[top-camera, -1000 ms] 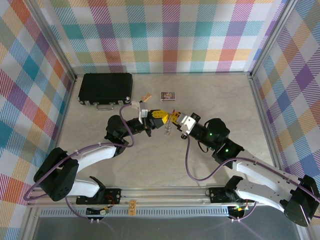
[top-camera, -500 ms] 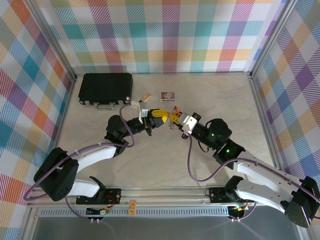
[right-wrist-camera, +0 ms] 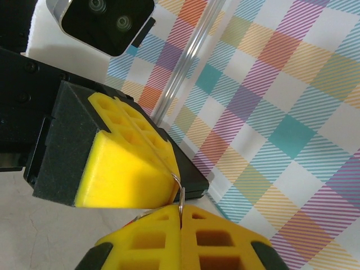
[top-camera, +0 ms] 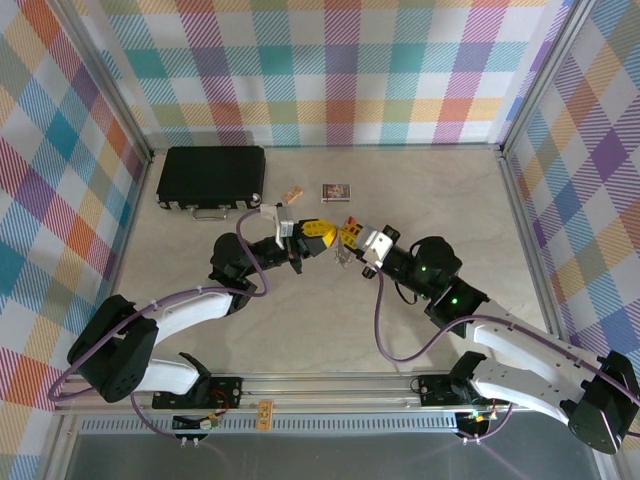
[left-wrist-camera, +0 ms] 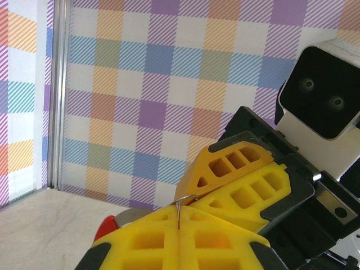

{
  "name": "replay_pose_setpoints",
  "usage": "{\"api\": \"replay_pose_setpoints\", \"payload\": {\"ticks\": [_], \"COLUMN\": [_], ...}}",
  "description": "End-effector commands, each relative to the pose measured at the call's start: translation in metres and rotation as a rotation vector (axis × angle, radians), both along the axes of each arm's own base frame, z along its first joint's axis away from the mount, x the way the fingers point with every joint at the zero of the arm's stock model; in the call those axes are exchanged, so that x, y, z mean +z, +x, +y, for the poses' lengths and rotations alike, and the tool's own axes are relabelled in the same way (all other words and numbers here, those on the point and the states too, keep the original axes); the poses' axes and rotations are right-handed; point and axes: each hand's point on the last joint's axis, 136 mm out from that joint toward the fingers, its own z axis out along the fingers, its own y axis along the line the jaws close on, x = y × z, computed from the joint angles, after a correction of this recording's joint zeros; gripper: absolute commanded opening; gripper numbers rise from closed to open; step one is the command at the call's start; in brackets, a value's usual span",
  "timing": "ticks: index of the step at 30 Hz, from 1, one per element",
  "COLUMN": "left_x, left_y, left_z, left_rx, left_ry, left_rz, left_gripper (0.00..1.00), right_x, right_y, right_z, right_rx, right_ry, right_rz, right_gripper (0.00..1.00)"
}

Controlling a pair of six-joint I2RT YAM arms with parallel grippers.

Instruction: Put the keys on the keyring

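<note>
My left gripper (top-camera: 326,236) and right gripper (top-camera: 346,238) meet tip to tip above the middle of the table. Both are shut. In the left wrist view my left gripper (left-wrist-camera: 179,210) pinches a thin wire, the keys' (left-wrist-camera: 185,198) metal end, which curls over to the right gripper's yellow fingers (left-wrist-camera: 242,180). In the right wrist view my right gripper (right-wrist-camera: 181,207) clamps a thin metal strip, the keyring (right-wrist-camera: 181,196), right against the left gripper's fingers (right-wrist-camera: 129,169). The keyring's grey curve (left-wrist-camera: 136,216) and red sleeve (left-wrist-camera: 107,228) show beside my left fingers. It hangs under the fingertips (top-camera: 339,257).
A black case (top-camera: 211,177) lies at the back left, also behind the fingers (right-wrist-camera: 194,181). A small tan block (top-camera: 292,194) and a printed card (top-camera: 336,190) sit just beyond the grippers. Chequered walls close in the table on three sides.
The right gripper has edged in toward the left one, so the fingertips now touch. Both stayed shut.
</note>
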Motion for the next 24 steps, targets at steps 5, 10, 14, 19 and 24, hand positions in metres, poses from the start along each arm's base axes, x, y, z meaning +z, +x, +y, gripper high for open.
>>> {"api": "replay_pose_setpoints", "payload": {"ticks": [5, 10, 14, 19, 24], "left_x": [0.016, 0.015, 0.015, 0.013, 0.009], "left_y": [0.002, 0.011, 0.014, 0.017, 0.017], "left_z": [0.011, 0.015, 0.018, 0.019, 0.016], "left_rx": [0.058, 0.11, 0.136, 0.157, 0.145], "left_ry": [-0.048, -0.056, -0.056, -0.045, -0.028], "left_rz": [-0.048, -0.023, -0.017, -0.01, -0.005], "left_gripper": [0.0, 0.0, 0.0, 0.0, 0.0], "right_x": [0.012, 0.011, 0.009, 0.009, 0.011], "right_y": [-0.008, -0.015, -0.017, -0.02, -0.021], "right_z": [0.005, 0.009, 0.011, 0.011, 0.01], "right_rx": [0.055, 0.1, 0.116, 0.129, 0.129], "right_ry": [0.025, 0.028, 0.021, 0.023, 0.03], "right_rz": [0.002, 0.011, 0.018, 0.02, 0.015], "right_gripper": [0.0, 0.0, 0.0, 0.0, 0.0]}}
